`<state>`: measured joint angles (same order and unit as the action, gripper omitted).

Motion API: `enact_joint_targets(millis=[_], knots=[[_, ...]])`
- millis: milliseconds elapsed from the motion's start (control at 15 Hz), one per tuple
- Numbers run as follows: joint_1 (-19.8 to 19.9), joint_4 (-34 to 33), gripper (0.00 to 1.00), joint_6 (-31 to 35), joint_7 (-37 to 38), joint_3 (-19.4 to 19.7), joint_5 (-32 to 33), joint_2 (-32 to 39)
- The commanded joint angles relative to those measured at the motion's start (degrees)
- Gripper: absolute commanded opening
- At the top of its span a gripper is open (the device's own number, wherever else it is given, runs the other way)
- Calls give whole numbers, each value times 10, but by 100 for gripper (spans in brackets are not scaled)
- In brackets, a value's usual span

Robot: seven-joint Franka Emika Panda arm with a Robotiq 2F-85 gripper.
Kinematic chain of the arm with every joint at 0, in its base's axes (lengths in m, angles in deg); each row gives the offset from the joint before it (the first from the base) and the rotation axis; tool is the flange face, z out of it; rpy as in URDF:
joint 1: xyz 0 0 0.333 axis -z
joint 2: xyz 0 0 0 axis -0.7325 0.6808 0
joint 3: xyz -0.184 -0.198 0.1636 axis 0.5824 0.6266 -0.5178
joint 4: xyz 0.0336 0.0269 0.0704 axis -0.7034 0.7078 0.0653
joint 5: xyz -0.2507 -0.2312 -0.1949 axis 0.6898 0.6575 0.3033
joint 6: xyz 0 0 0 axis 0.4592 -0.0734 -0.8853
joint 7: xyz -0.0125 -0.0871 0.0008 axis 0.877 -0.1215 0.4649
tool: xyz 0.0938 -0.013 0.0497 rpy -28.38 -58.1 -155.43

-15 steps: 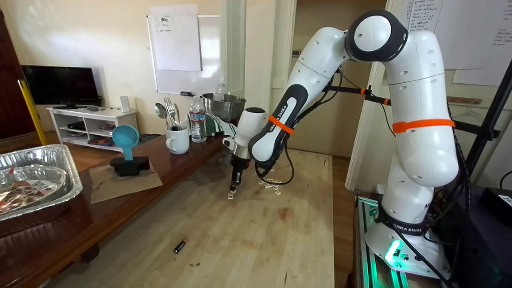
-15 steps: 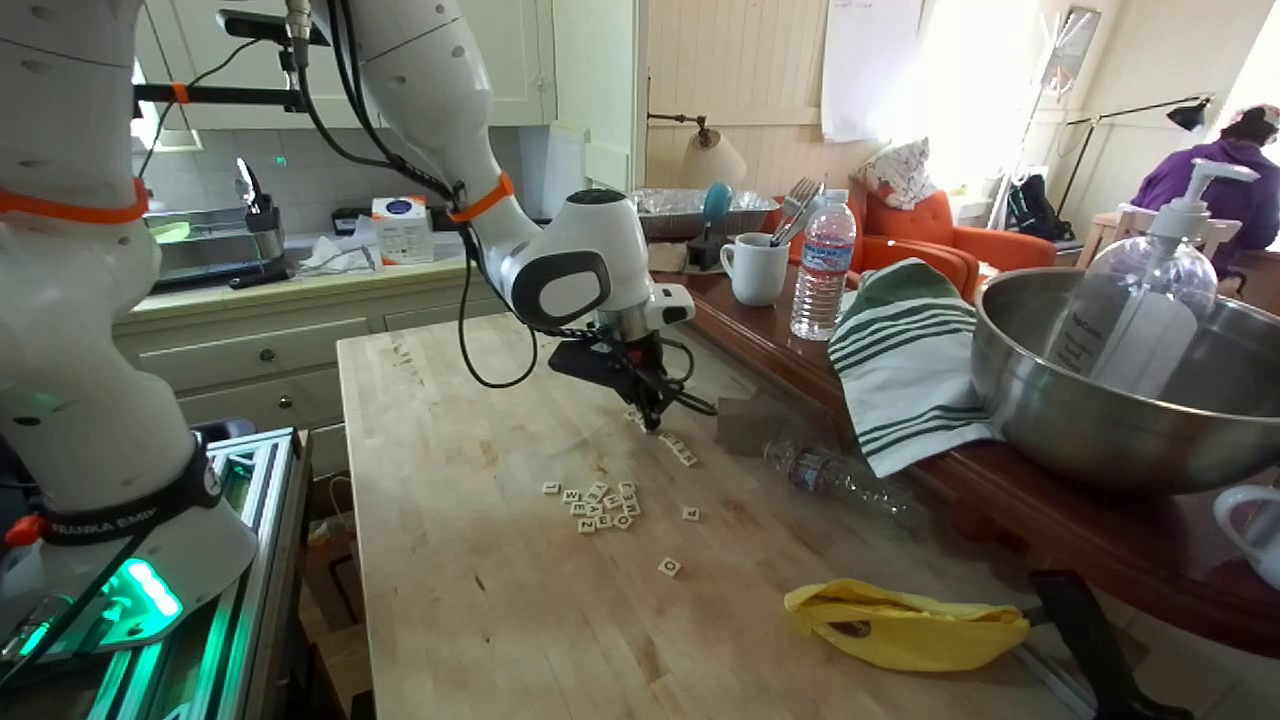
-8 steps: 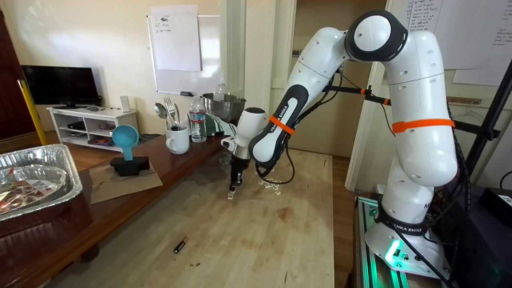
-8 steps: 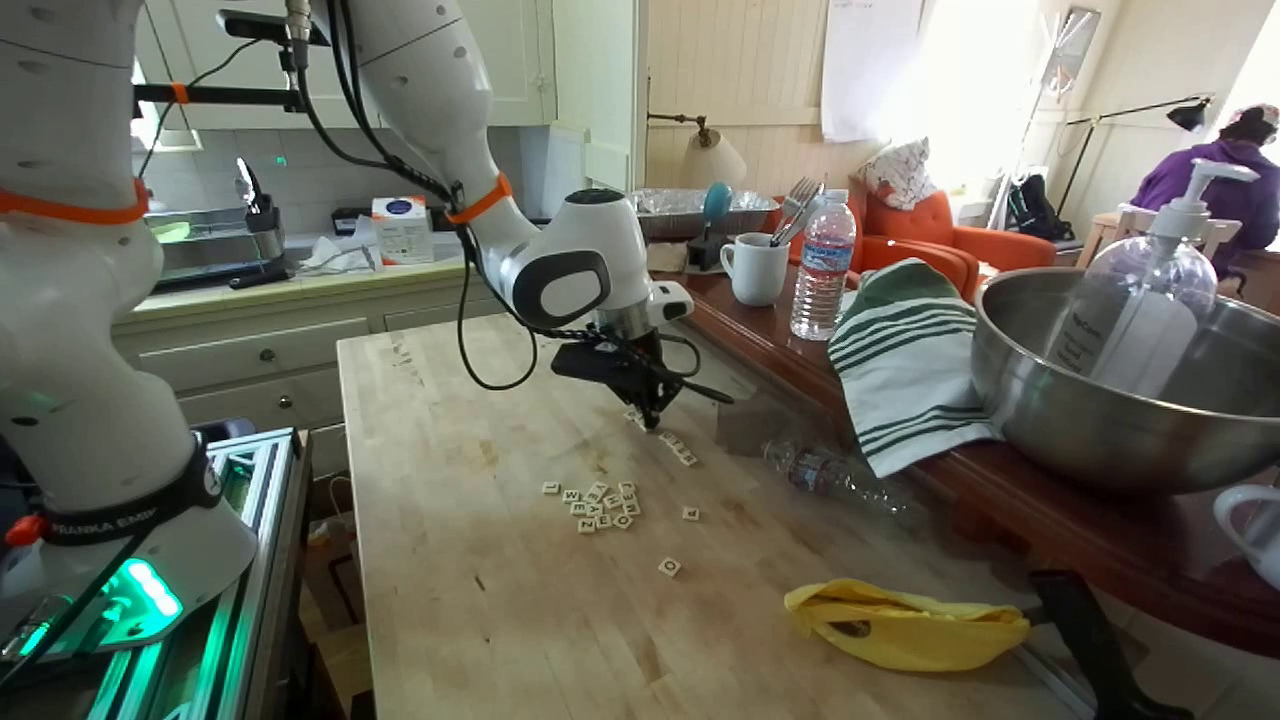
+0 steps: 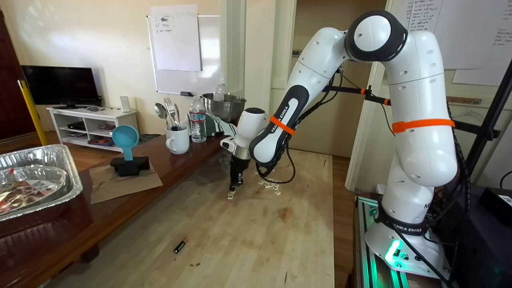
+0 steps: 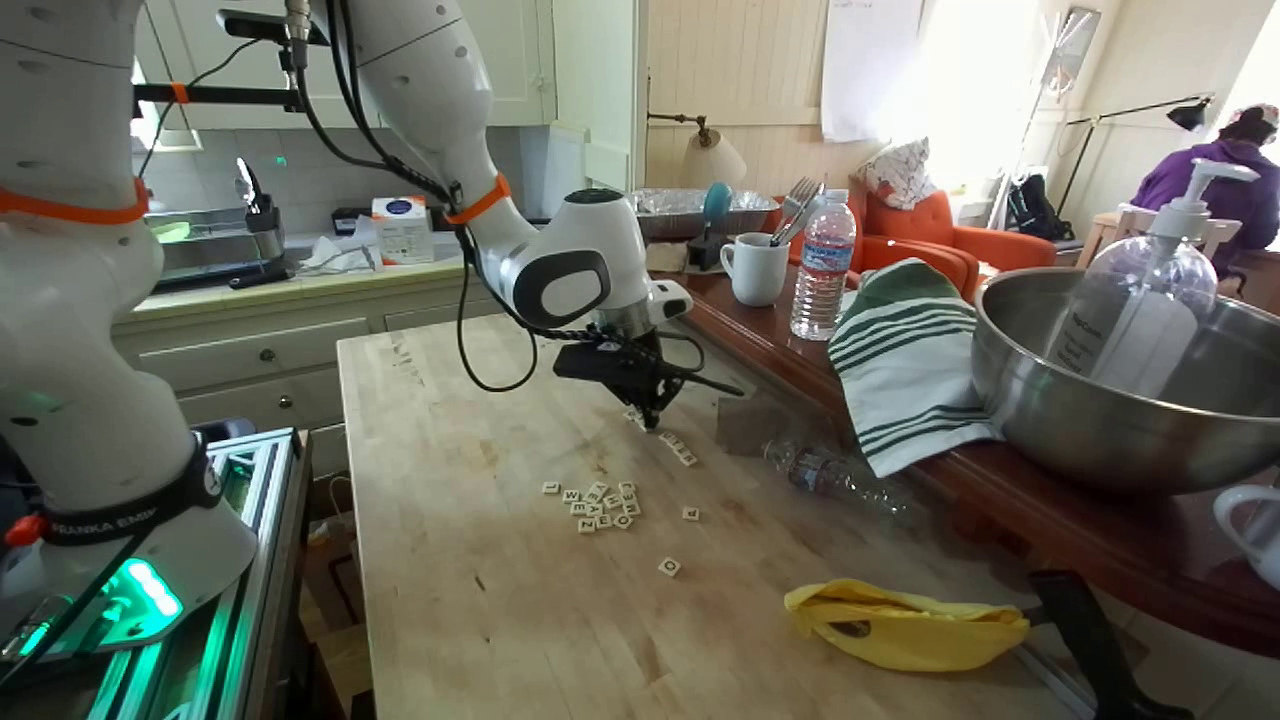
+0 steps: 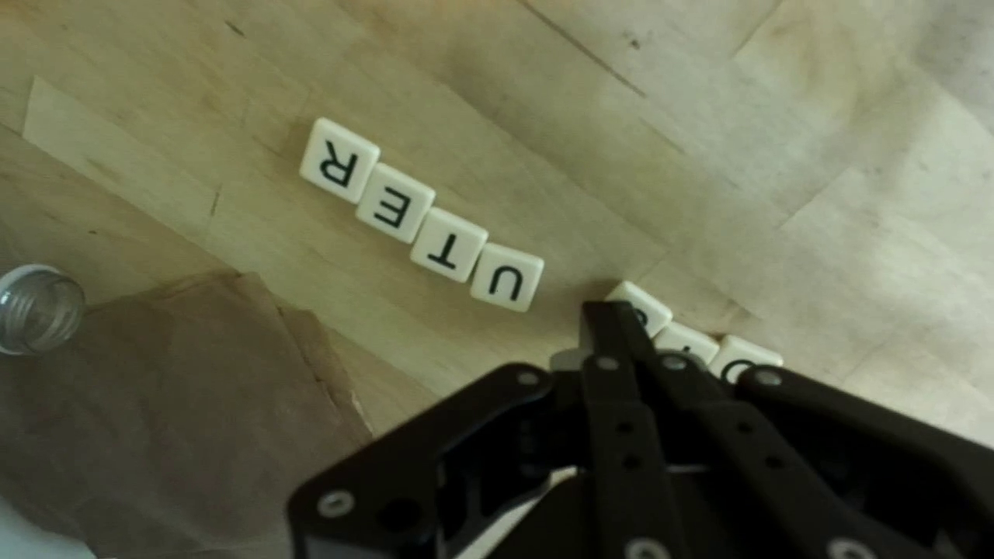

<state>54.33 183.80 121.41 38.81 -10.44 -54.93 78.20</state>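
In an exterior view I see the black gripper point(image 5: 233, 186) pointing down at the wooden tabletop point(image 5: 256, 240), its tip right by some letter tiles point(image 5: 231, 196); a battery point(image 5: 180, 245) lies well apart. In an exterior view a loose cluster of tiles point(image 6: 605, 507) and a yellow pouch point(image 6: 905, 640) lie on the same surface. In the wrist view the gripper is clenched, fingers together, partly hiding three tiles point(image 7: 687, 341); whether it touches them I can't tell. Near them sits a row of four tiles point(image 7: 411, 211): R, E, T, U.
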Motion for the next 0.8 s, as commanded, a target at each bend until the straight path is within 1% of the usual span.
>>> enact_joint_targets(millis=[0, 733], knots=[[4, -2, 0, 24, -5, -1, 19, 22], [4, 1, 0, 33, -27, -3, 36, 25]])
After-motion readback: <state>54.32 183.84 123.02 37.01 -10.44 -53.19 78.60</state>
